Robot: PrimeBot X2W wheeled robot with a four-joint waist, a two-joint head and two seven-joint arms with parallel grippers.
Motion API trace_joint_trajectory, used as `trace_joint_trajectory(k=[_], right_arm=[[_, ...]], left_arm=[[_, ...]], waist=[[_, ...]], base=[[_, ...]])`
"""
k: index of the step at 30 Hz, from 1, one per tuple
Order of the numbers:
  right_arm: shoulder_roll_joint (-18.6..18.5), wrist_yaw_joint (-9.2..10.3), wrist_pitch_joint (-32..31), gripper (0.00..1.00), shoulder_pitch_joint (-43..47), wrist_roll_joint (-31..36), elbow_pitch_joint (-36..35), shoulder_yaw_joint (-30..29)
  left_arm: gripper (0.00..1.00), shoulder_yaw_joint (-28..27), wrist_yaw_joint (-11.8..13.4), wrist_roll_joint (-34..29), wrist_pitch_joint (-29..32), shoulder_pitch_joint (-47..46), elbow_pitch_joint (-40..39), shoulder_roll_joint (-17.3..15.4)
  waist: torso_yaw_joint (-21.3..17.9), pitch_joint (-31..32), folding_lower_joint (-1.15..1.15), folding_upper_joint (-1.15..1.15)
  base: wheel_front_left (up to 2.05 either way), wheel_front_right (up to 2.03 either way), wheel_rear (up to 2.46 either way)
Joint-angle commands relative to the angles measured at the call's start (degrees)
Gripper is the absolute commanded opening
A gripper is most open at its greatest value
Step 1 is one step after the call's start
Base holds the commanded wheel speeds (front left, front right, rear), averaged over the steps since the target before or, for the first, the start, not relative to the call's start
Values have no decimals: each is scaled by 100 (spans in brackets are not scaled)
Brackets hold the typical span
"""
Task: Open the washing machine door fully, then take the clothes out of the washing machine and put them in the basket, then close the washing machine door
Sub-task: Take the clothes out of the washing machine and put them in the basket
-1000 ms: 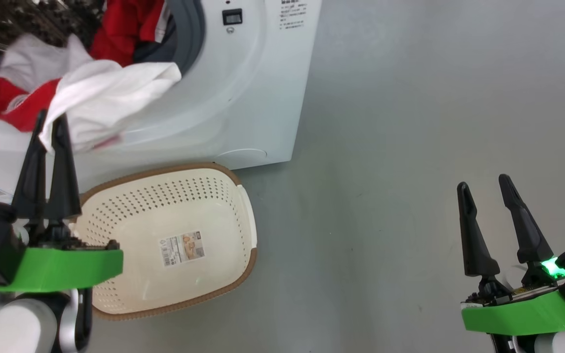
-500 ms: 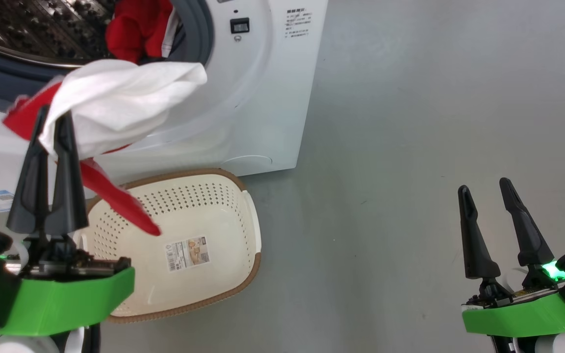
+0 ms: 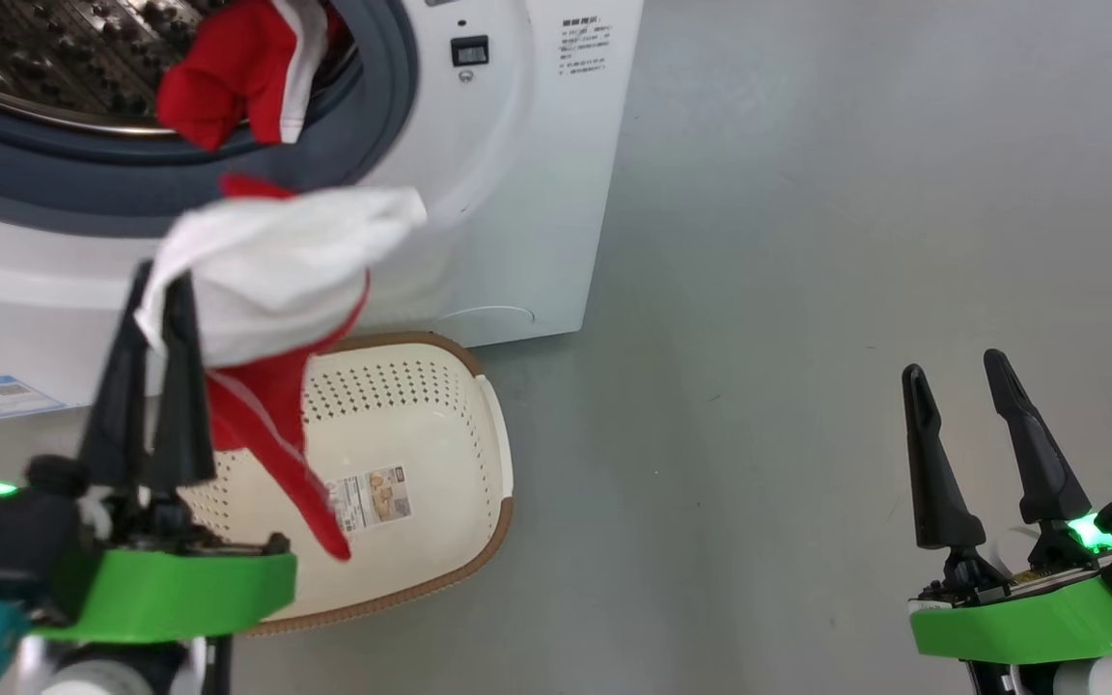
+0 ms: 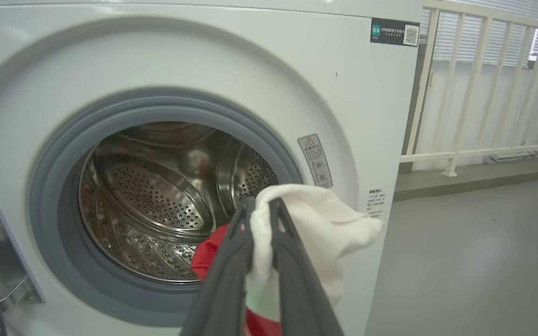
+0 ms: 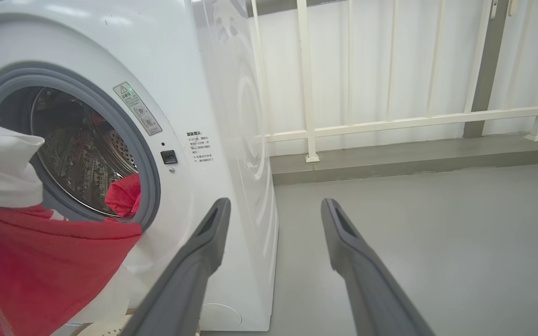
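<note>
Pulled clear since earlier, one soft red-and-white garment (image 3: 276, 280) hangs pinched by the left gripper (image 3: 162, 280). Second garment (image 3: 228, 68) beyond; right gripper (image 3: 952, 365) gapes.

basket (image 3: 440, 454) before washing machine (image 3: 517, 193), clothes (image 3: 276, 280) above

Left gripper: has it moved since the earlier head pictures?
Yes. The left gripper, shut on the red-and-white garment, has shifted right and down in the head view, closer to the basket.
</note>
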State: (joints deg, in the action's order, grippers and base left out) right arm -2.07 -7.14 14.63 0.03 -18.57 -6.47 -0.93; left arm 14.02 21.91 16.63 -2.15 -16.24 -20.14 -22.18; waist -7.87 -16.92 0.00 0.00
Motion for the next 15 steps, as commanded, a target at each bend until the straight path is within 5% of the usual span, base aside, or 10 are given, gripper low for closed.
trace_joint_trajectory(k=[1,15], right_arm=[[-81,-35,37,100,0,-10,-158,136],[-81,-35,37,100,-133,-10,-117,248]], left_arm=[[0,-170,8,62,-36,-19,-46,-83],[0,59,-618,801,-802,-405,2783,593]], waist=[[-3,-5,0,0],[-123,-296,0,0]], base=[[0,0,0],[0,0,0]])
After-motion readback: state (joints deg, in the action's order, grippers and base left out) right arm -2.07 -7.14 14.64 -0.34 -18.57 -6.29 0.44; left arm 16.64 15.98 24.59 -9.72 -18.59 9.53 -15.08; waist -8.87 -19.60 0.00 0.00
